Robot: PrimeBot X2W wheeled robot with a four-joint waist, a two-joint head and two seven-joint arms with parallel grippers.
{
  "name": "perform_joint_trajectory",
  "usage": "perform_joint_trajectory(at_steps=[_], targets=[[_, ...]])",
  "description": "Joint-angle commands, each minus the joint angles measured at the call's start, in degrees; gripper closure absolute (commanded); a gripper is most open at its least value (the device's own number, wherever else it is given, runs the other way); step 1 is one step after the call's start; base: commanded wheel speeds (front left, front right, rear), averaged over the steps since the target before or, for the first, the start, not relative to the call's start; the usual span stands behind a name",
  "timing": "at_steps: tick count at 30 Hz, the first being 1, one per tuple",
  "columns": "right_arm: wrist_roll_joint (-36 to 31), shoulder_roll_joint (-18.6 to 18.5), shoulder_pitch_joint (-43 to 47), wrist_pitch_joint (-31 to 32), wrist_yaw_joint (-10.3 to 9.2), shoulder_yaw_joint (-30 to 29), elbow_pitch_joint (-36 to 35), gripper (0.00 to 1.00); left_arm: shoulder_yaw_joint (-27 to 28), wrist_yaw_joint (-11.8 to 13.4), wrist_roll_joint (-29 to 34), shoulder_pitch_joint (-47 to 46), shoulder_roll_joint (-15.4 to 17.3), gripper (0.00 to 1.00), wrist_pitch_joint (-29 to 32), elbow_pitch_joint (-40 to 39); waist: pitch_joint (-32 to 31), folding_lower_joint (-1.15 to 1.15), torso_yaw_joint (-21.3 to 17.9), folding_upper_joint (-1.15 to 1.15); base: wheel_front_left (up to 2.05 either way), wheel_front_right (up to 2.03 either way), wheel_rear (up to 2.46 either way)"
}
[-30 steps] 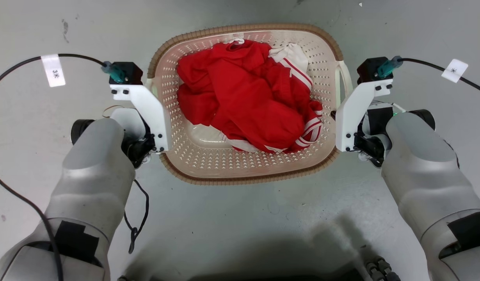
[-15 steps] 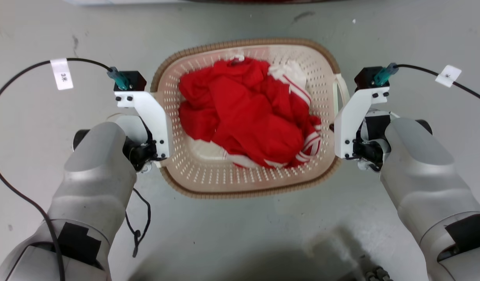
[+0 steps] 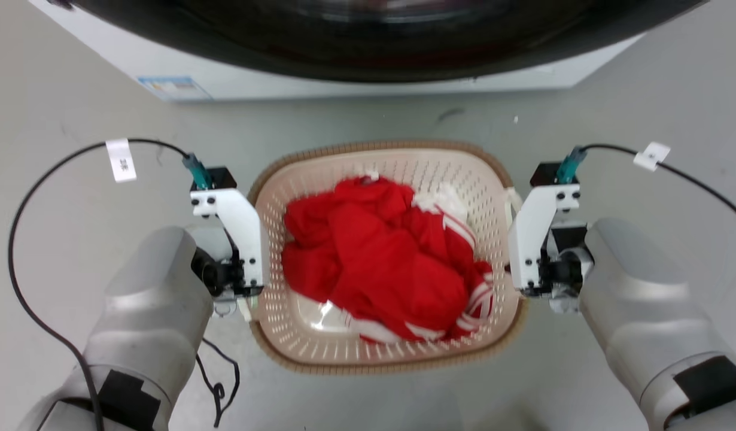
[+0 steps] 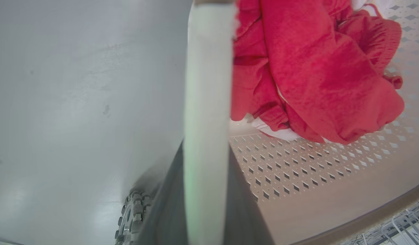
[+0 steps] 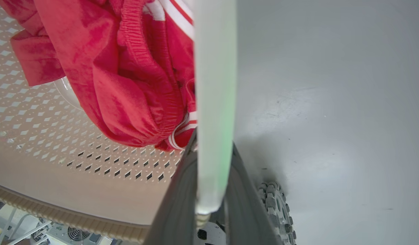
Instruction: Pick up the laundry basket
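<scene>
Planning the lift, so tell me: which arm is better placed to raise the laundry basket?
Neither alone: left gripper is shut on the left handle, right gripper on the right handle, so the laundry basket needs both.

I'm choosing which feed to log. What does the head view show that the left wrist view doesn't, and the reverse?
Head view adds the washer, the right arm and the whole brown rim of the basket. Left wrist view adds a close look at the left hand clamping the white handle, and a toothed wheel below. Both show the basket's perforated inside and the red clothes.
</scene>
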Motion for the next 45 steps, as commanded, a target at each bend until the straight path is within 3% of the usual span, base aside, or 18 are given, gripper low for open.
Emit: perform_joint_trajectory(at_steps=[1, 12, 31, 45], targets=[[0.3, -0.3, 1.0, 0.8, -0.06, 0.4, 0.0, 1.0, -0.4, 0.1, -0.2, 1.0, 0.4, 1.0, 0.5, 0.1, -4.1, 0.0, 0.1, 0.0, 0.0, 0.0, 0.0], [3.8, -0.4, 6.9, 8.9, -0.06, 2.4, 0.1, 1.0, -0.1, 0.3, -3.5, 6.9, 0.3, 1.0, 5.9, 2.8, -17.1, 0.0, -0.2, 0.0, 0.0, 0.0, 0.0], [3.3, -0.5, 13.9, 15.6, -0.05, 2.4, 0.2, 1.0, -0.4, 1.1, -5.3, 14.0, -0.5, 1.0, 8.9, 3.9, -32.4, 0.0, -1.2, 0.0, 0.0, 0.0, 0.0], [0.8, -0.5, 14.7, 16.9, -0.05, 1.0, 0.2, 1.0, -0.8, 1.3, -5.8, 16.1, -1.2, 1.0, 9.2, 4.0, -36.5, 0.0, -0.4, 0.0, 0.0, 0.0, 0.0]])
